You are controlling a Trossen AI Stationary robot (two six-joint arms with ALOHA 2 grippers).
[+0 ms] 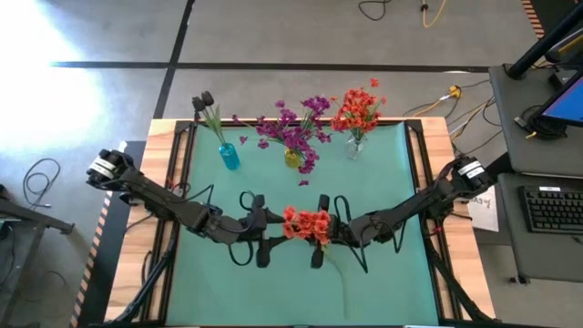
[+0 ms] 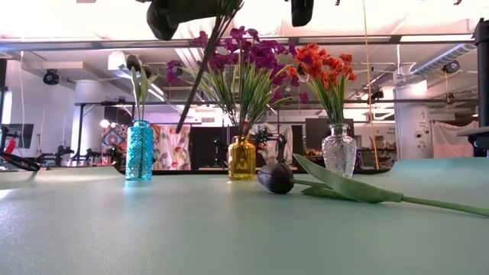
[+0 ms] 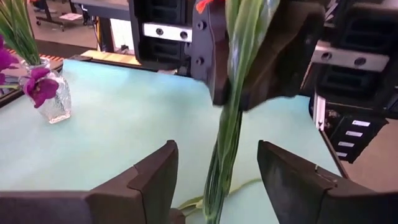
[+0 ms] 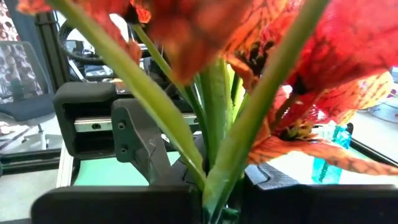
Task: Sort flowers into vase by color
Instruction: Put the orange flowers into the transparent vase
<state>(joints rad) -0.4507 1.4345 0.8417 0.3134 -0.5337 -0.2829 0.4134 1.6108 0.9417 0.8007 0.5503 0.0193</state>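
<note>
1. Orange-red flower cluster (image 1: 307,224) hangs above the green mat (image 1: 383,282), nearer the camera-side edge than the yellow vase (image 1: 292,158) and well apart from it.
2. Right gripper (image 1: 321,230) pinches the cluster's green stems; in the right wrist view its fingers press together on the stems (image 4: 217,180) below the blooms.
3. Left gripper (image 1: 262,228) sits just beside the cluster on the opposite side, fingers (image 3: 149,180) spread, the stems passing between them untouched.
4. Yellow vase holds purple-magenta flowers (image 1: 296,128) at the mat's far edge.
5. Blue vase (image 1: 229,156) stands to one side of the yellow vase and holds dark buds (image 1: 202,99) on green stems.
6. Clear glass vase (image 1: 354,146) stands on the yellow vase's other side, filled with orange-red flowers (image 1: 358,109).
7. Low view: one dark-budded flower (image 2: 276,177) lies flat on the mat in front of the yellow vase, its leaf (image 2: 344,182) stretching toward the clear vase's side.
</note>
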